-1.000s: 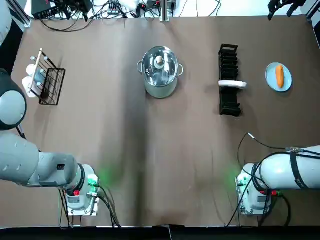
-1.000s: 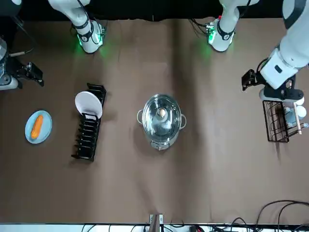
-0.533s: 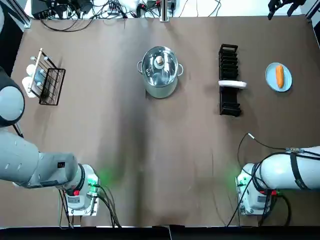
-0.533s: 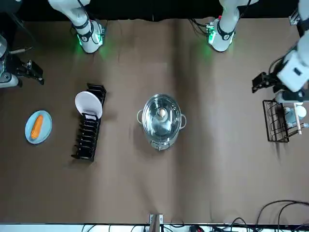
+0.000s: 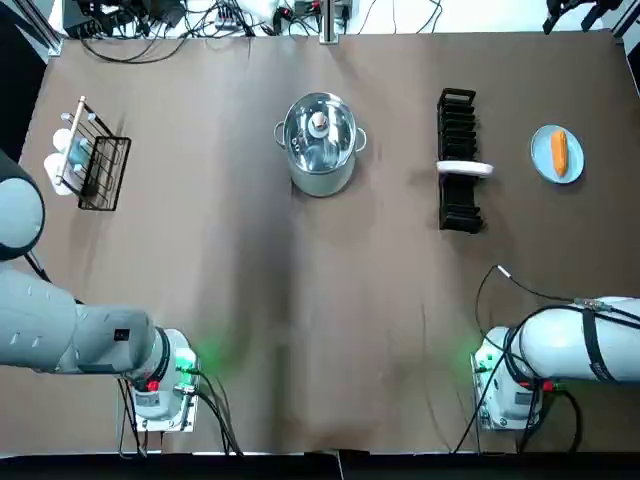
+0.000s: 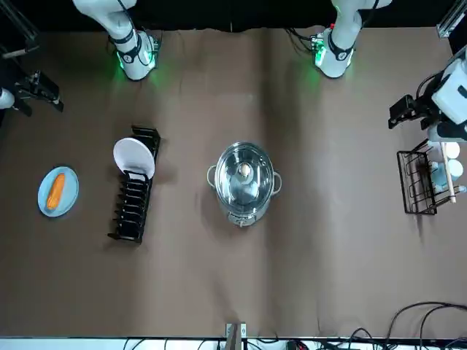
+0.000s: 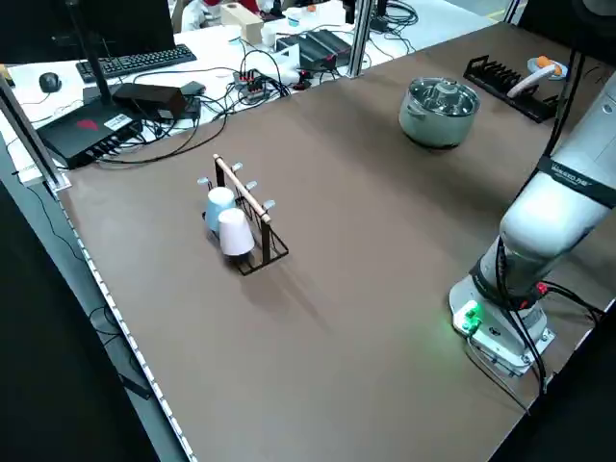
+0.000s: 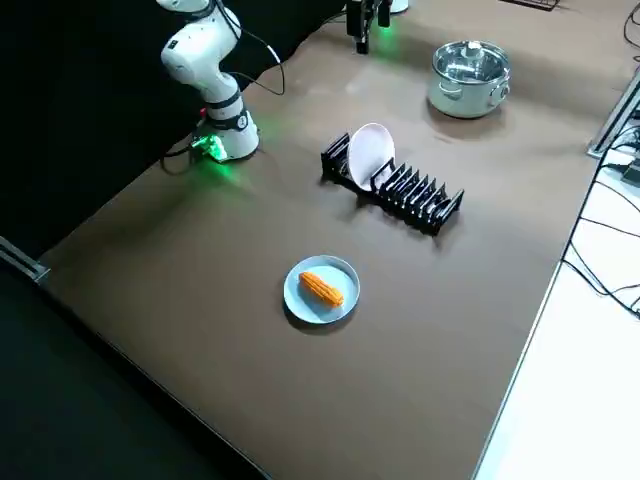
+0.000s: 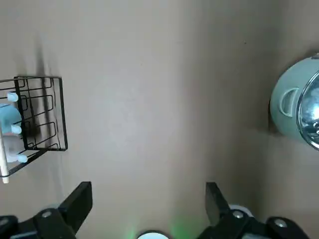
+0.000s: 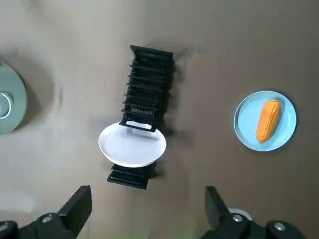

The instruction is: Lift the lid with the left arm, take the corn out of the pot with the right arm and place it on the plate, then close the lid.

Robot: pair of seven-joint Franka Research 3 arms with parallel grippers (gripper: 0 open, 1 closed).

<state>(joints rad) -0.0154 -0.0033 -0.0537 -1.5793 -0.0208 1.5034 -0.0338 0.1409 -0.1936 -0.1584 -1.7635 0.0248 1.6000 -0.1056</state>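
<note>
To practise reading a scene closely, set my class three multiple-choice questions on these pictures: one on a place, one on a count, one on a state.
1. Where is the corn?
A. on the blue plate
B. inside the pot
C. in the dish rack

2. How many white plates stand in the dish rack?
A. none
B. one
C. three

3. The lid is:
A. lying on the blue plate
B. leaning in the dish rack
C. closed on the pot

Answers:
1 A: the corn lies on the blue plate, off to the robot's right.
2 B: a single white plate stands in the rack.
3 C: the lid sits on the pot; the left hand and right hand are both open, empty and far from it.
</note>
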